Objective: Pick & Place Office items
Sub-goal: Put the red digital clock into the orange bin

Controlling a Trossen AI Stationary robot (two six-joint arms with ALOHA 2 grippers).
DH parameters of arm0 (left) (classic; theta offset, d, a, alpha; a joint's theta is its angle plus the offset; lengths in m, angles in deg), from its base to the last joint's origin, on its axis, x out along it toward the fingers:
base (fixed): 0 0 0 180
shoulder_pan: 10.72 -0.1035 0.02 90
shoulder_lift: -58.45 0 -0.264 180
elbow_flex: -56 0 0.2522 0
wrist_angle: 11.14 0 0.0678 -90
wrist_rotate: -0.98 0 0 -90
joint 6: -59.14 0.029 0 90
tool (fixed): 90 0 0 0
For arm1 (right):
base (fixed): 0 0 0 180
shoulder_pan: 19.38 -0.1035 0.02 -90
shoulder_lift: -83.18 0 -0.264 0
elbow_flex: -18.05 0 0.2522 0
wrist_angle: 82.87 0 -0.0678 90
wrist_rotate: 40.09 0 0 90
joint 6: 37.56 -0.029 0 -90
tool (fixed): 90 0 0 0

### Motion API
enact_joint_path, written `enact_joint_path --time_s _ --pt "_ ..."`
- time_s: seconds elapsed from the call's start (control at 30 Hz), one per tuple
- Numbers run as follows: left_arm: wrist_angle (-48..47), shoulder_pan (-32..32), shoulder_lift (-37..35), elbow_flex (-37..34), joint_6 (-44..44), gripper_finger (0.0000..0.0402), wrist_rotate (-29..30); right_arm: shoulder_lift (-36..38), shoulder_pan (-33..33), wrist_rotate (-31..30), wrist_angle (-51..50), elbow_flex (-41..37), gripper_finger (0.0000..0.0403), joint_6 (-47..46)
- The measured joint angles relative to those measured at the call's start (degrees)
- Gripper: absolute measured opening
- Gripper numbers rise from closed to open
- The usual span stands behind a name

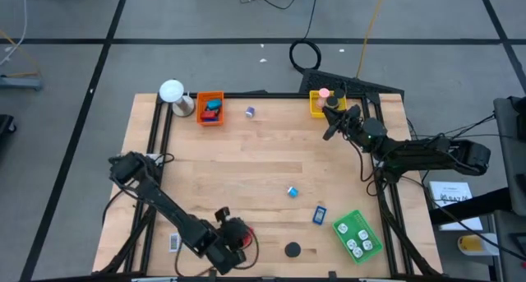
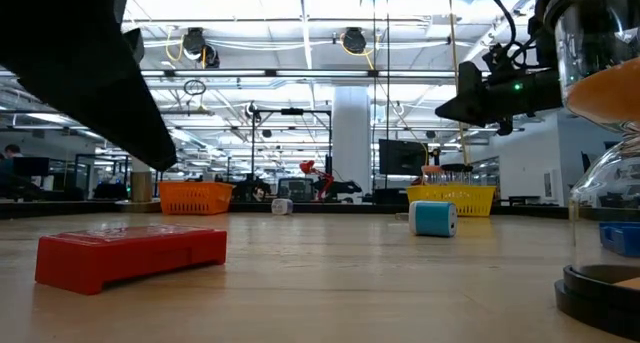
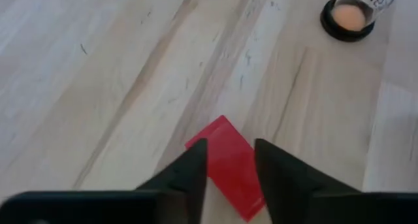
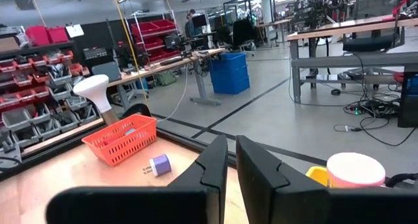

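near the worktop's point(image 1: 271, 163) front edge we see our left tool point(image 3: 230, 168) released, fingers above a red rectangle point(image 3: 230, 164); our right tool point(image 4: 231, 160) hovers clenched, empty, beside the yellow tray point(image 1: 317, 106).

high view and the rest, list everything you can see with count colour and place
orange mesh tray: one, far edge left of centre, holding blue and red pieces
yellow tray: one, far edge towards the right, a pink roll in it
green tray: one, near right corner, black-and-white pieces inside
white ball-topped object: one, far left corner
purple roll: one, beside the orange tray
blue roll: one, mid-table
blue rectangle: one, beside the green tray
black round disc: one, near edge
red flat rectangle: one, lying under the left gripper
left gripper: near edge, fingers apart above the red rectangle
right gripper: beside the yellow tray, shut
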Motion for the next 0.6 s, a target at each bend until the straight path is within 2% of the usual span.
enact_joint_path --time_s 0.17,0.33,0.47,0.6 --pt "-5.5 -0.2 3.2 5.3 -3.4 0.0212 -2.9 0.0 0.0 0.0 0.0 0.0 0.0021 0.0" --pt "-7.2 -1.1 5.0 5.9 -6.1 0.0284 -7.3 0.0 0.0 0.0 0.0 0.0 0.0022 0.0" --pt "-8.5 -2.3 6.6 5.9 -8.1 0.0303 -10.2 0.0 0.0 0.0 0.0 0.0 0.0024 0.0" --pt "-8.7 -2.7 7.2 5.8 -6.8 0.0292 -10.2 0.0 0.0 0.0 0.0 0.0 0.0023 0.0"
